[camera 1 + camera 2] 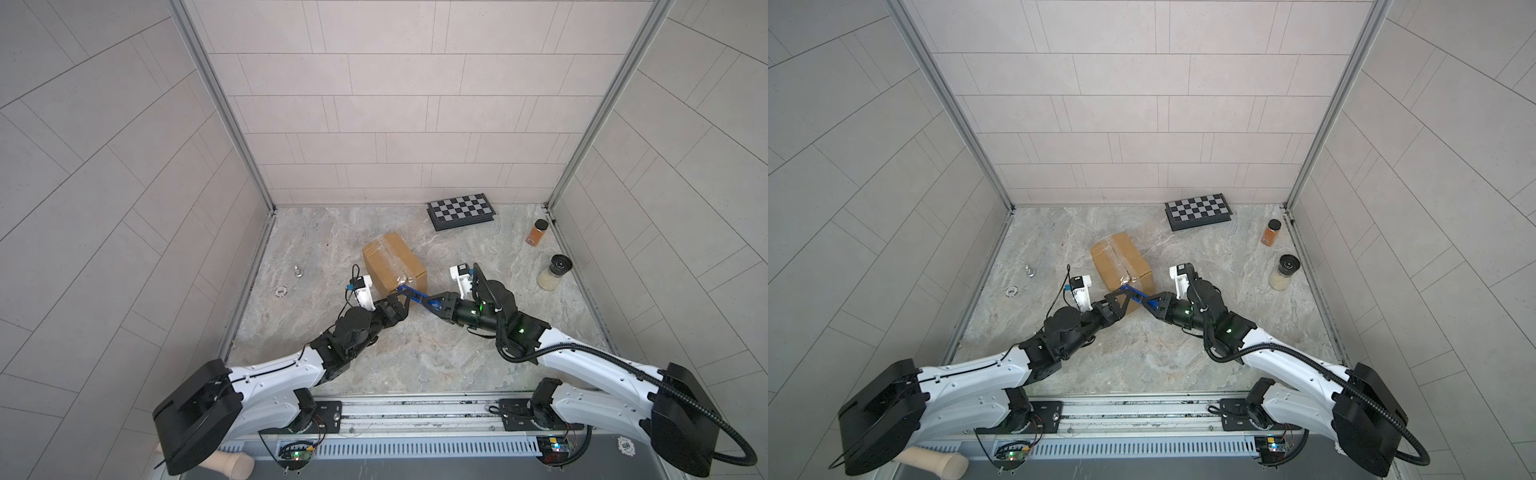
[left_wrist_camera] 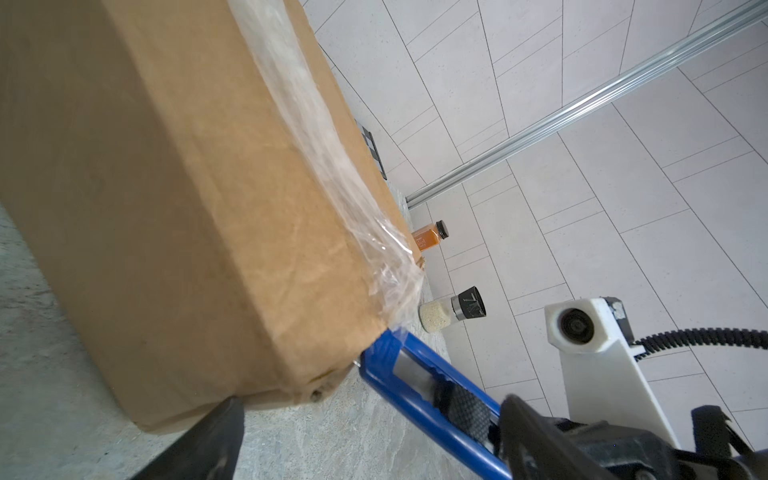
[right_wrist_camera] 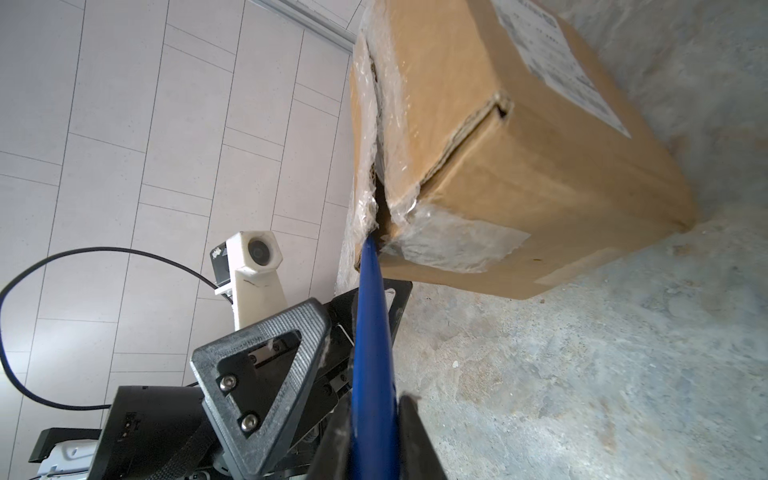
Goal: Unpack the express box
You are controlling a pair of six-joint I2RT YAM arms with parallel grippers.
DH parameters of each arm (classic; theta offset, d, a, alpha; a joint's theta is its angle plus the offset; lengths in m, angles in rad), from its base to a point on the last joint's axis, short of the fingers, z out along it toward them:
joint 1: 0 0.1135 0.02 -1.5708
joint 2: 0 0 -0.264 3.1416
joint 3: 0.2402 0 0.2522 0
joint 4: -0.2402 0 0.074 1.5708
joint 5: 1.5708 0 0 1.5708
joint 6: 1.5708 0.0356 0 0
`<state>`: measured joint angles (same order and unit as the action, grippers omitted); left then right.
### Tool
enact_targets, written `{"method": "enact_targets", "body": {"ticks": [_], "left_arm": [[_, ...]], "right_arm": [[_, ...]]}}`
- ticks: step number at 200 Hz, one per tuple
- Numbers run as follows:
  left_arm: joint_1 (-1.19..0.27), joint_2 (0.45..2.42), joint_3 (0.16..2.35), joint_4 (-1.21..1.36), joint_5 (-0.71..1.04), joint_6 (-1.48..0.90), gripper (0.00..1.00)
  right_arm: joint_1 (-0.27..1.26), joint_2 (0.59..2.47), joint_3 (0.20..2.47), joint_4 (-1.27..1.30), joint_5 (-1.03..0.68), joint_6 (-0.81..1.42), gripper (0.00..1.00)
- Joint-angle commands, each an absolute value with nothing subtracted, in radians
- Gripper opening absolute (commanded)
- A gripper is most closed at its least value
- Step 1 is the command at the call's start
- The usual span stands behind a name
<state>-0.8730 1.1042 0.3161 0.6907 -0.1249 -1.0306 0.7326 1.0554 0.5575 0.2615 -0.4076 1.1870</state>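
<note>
The express box (image 1: 395, 262) is a brown carton with clear tape on its seam; it stands mid-table in both top views (image 1: 1121, 262). A pale label (image 3: 561, 62) is on one side. My right gripper (image 1: 436, 305) is shut on a blue utility knife (image 1: 415, 295), whose tip sits in the split taped seam (image 3: 372, 237) at the box's near corner. My left gripper (image 1: 401, 297) is open at that same corner. In the left wrist view its fingers (image 2: 199, 440) straddle the box's lower corner (image 2: 166, 208), and the knife (image 2: 415, 386) passes between them.
A flat checkered case (image 1: 461, 211) lies at the back. An orange spice jar (image 1: 538, 232) and a black-capped jar of white grains (image 1: 555, 272) stand near the right wall. A small metal piece (image 1: 297, 271) and a round chip (image 1: 281, 291) lie at the left.
</note>
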Motion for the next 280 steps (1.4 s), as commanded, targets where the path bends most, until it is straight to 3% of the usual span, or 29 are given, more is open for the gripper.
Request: {"method": "enact_targets", "body": {"ticks": [1, 50, 120, 200, 280], "left_arm": [[-0.879, 1.100, 0.345, 0.758, -0.143, -1.038, 0.99], [-0.867, 0.969, 0.348, 0.572, -0.217, -0.973, 1.00], [-0.717, 0.780, 0.449, 0.325, -0.113, -0.844, 1.00], [-0.716, 1.163, 0.743, 0.353, 0.049, -0.735, 1.00], [-0.642, 1.310, 0.648, 0.511, 0.083, -0.770, 1.00]], "right_arm": [[0.732, 1.013, 0.548, 0.243, -0.392, 1.211, 0.00], [0.648, 0.881, 0.614, -0.067, -0.325, 1.080, 0.00], [0.611, 0.825, 0.587, -0.107, -0.362, 1.068, 0.00], [0.617, 0.844, 0.584, -0.093, -0.384, 1.052, 0.00], [0.552, 0.686, 0.542, -0.212, -0.339, 1.028, 0.00]]}}
